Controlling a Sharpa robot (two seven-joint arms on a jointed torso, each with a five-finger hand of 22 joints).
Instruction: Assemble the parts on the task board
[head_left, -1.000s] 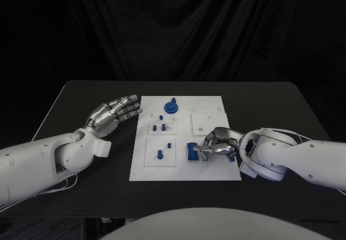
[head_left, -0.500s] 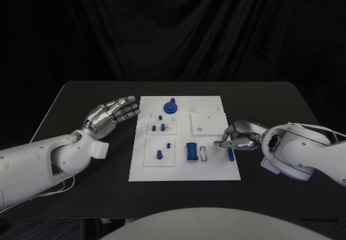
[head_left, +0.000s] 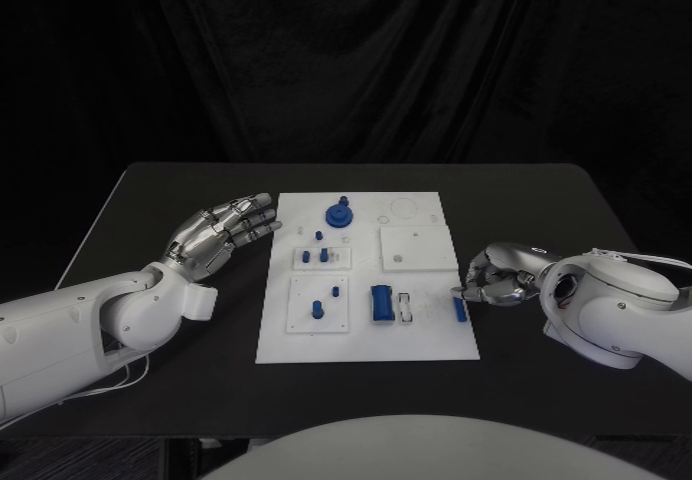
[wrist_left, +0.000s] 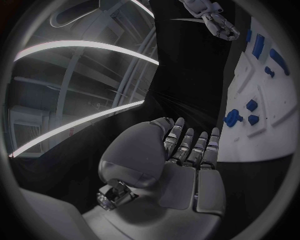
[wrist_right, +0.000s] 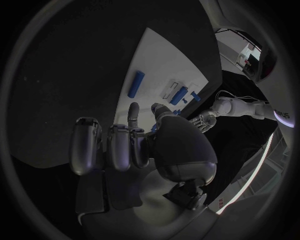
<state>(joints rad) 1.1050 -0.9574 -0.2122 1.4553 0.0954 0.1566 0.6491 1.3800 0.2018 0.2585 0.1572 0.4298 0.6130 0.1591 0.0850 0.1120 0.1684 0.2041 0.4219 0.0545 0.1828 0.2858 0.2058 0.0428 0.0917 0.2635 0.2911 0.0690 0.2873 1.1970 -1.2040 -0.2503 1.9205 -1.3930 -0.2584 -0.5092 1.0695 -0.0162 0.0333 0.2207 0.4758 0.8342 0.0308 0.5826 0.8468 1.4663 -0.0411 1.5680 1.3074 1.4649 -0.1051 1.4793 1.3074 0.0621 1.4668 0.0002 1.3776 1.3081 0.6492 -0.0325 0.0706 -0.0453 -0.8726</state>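
Observation:
The white task board (head_left: 426, 340) lies in the middle of the black table. On it are a blue round knob (head_left: 340, 213), small blue pegs (head_left: 325, 255), a blue block (head_left: 382, 303) and a thin blue bar (head_left: 460, 309) near its right edge. My right hand (head_left: 498, 280) hovers just off that right edge, beside the bar, fingers curled in with nothing in them; the right wrist view shows the curled fingers (wrist_right: 109, 145) and the bar (wrist_right: 139, 84) lying free. My left hand (head_left: 224, 230) floats left of the board, fingers (wrist_left: 190, 147) stretched out and empty.
Two raised white plates (head_left: 320, 303) with pegs sit on the board's left half and a plain white square (head_left: 415, 247) on its right. Bare black tabletop (head_left: 548, 210) surrounds the board. A dark curtain hangs behind the table.
My right hand has drawn back to the right, from over the blue block to beyond the board's edge. The thin blue bar now lies uncovered. The left hand has hardly moved.

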